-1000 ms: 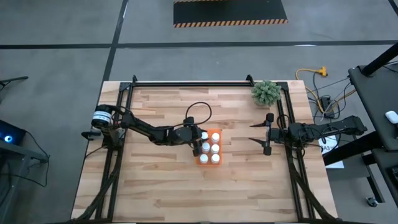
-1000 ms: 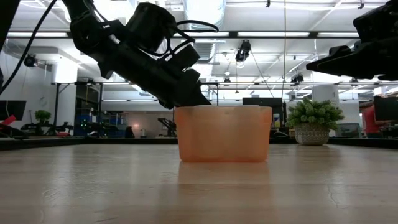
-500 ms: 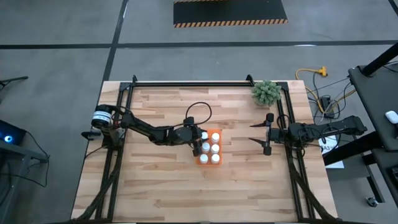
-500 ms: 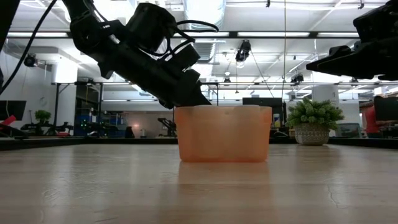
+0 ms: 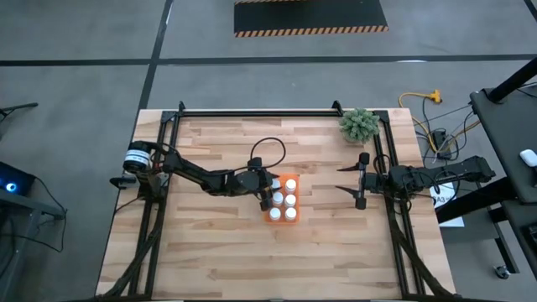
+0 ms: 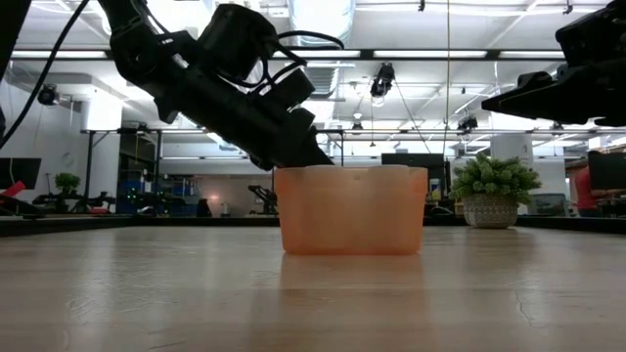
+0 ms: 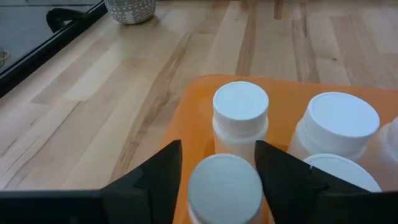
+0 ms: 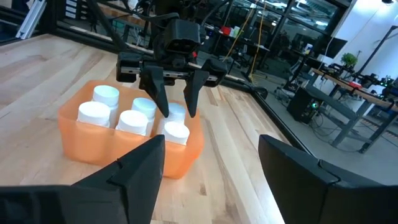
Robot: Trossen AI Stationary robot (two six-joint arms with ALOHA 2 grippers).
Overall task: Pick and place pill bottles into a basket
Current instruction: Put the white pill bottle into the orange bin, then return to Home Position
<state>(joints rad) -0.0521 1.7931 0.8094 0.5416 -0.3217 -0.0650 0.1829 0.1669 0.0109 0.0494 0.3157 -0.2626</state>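
The orange basket (image 5: 283, 221) stands mid-table and holds six white pill bottles in two rows. My left gripper (image 5: 268, 185) reaches over the basket's far-left corner, slanting down, and is open. Its fingers (image 7: 165, 171) stand on either side of the corner bottle's cap (image 7: 224, 183) with a thin gap on each side. That bottle stands upright in the basket like the others (image 7: 241, 118). The right wrist view shows the same fingers (image 8: 160, 93) over the basket (image 8: 124, 152). My right gripper (image 5: 359, 180) hovers open and empty at the table's right side.
A small green potted plant (image 5: 359, 124) stands at the far right corner and also shows in the low view (image 6: 492, 191). Black frame rails (image 5: 252, 111) run along the far, left and right edges. Bare wood lies all around the basket (image 6: 352, 210).
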